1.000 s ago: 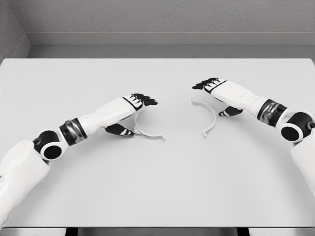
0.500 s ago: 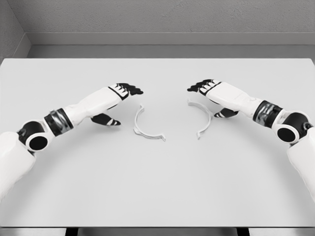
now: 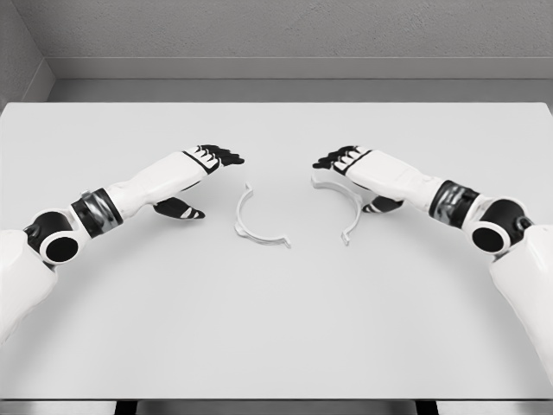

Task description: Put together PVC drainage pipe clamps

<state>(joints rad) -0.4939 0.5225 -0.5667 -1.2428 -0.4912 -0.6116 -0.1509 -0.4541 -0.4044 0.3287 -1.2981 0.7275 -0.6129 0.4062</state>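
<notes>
Fingers relaxed: right hand (image 3: 346,162) over right clamp half (image 3: 350,207); left hand (image 3: 207,160) beside left clamp half (image 3: 251,223).

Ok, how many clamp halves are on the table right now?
2. One clamp half lies free just left of the table's middle, right of the left hand. The other clamp half lies under the right hand, partly hidden.

- You have two thin white half-ring clamp pieces lying flat near the middle of the counter, apart from each other.
- The left clamp half (image 3: 252,224) is a C-shaped arc opening toward the right, with a small flat tab at its near right end.
- The right clamp half (image 3: 347,205) arcs the opposite way, opening left, partly hidden at its far end.
</notes>
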